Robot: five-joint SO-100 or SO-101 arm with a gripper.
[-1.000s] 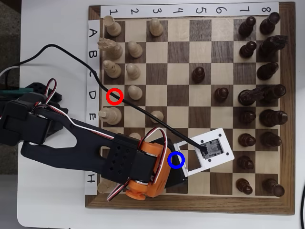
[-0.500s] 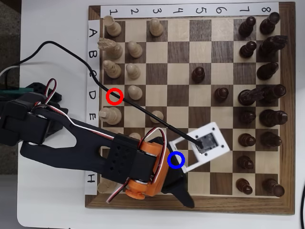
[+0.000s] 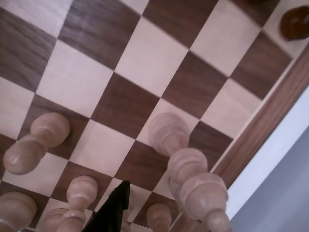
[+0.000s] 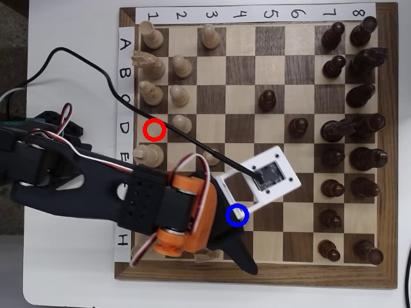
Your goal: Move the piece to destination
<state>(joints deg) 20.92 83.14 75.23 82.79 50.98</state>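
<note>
Chessboard [image 4: 385, 276]: piece [image 3: 174, 140] stands free of hand [image 4: 239, 247].

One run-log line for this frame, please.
phase: arm over destination | piece: upright on board, clear of visible finger in wrist view, hidden overhead | gripper: open | on marked square: cannot confirm

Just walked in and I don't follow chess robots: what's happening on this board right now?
A single robot arm reaches across the lower-left part of the chessboard. Its gripper is by the board's bottom edge, just below the square marked with a blue ring. In the wrist view a tall pale piece stands close to the camera on the board, and the one visible finger is clear of it. The gripper is open.
</note>
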